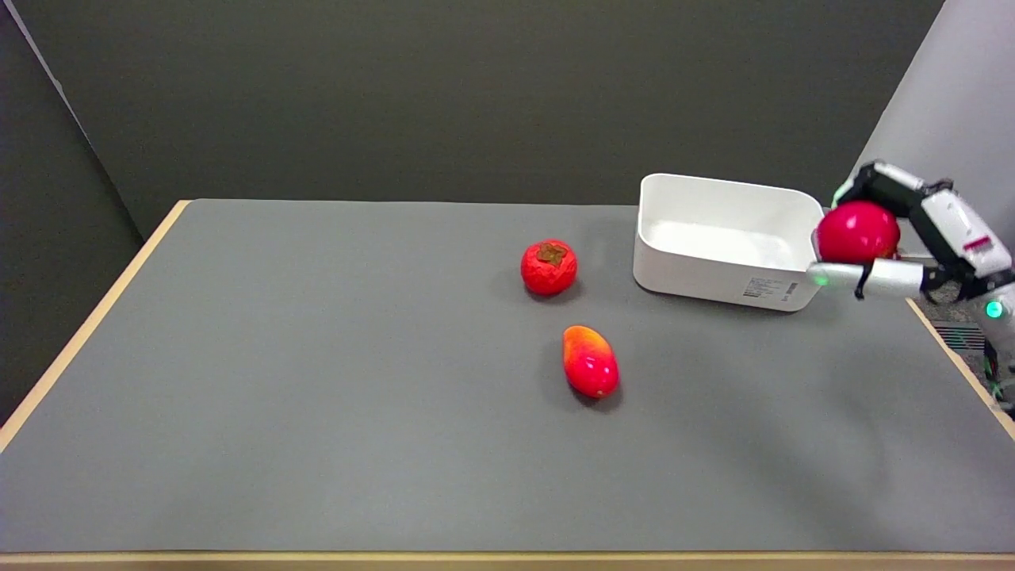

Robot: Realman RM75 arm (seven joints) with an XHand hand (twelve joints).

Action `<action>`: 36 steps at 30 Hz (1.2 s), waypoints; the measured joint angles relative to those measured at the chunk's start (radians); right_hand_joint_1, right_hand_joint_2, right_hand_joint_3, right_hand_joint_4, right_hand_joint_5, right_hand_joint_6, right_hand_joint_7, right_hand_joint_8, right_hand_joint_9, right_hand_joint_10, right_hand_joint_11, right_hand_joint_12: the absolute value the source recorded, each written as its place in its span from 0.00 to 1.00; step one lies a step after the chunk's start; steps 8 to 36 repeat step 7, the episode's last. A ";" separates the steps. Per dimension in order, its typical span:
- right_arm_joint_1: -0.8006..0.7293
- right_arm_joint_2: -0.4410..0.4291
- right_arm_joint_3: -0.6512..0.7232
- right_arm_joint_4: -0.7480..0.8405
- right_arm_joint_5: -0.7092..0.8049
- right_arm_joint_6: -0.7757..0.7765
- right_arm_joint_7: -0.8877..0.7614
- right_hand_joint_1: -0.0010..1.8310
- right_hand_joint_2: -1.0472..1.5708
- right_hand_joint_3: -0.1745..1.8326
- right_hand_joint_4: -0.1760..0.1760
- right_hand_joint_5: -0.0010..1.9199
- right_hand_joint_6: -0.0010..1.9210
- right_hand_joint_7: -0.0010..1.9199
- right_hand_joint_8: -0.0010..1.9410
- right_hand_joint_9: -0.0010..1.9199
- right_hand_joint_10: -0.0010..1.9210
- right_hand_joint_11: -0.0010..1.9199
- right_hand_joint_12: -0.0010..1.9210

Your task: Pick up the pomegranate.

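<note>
The black-and-white right hand [904,238], its fingers clamped around the round glossy red pomegranate [858,231], partly hides it, beside the white rectangular plastic bin [725,238]. Grey-matted table [317,396], dark wall behind.

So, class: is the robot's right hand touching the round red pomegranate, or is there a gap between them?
Touching. The head view shows the right hand gripping the pomegranate, fingers wrapped above and below it, beside the white bin.

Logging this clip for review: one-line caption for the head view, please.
Right hand holds the pomegranate aloft beside the white bin; persimmon and mango remain on the table.
</note>
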 measured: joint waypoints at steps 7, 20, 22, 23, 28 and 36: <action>0.116 0.040 -0.065 -0.008 0.011 0.000 0.001 0.73 0.83 0.21 0.00 0.29 0.75 0.42 0.71 0.40 0.85 0.42 1.00; 0.116 0.040 -0.065 -0.008 0.011 0.000 0.001 0.73 0.83 0.21 0.00 0.29 0.75 0.42 0.71 0.40 0.85 0.42 1.00; 0.116 0.040 -0.065 -0.008 0.011 0.000 0.001 0.73 0.83 0.21 0.00 0.29 0.75 0.42 0.71 0.40 0.85 0.42 1.00; 0.116 0.040 -0.065 -0.008 0.011 0.000 0.001 0.73 0.83 0.21 0.00 0.29 0.75 0.42 0.71 0.40 0.85 0.42 1.00; 0.116 0.040 -0.065 -0.008 0.011 0.000 0.001 0.73 0.83 0.21 0.00 0.29 0.75 0.42 0.71 0.40 0.85 0.42 1.00; 0.116 0.040 -0.065 -0.008 0.011 0.000 0.001 0.73 0.83 0.21 0.00 0.29 0.75 0.42 0.71 0.40 0.85 0.42 1.00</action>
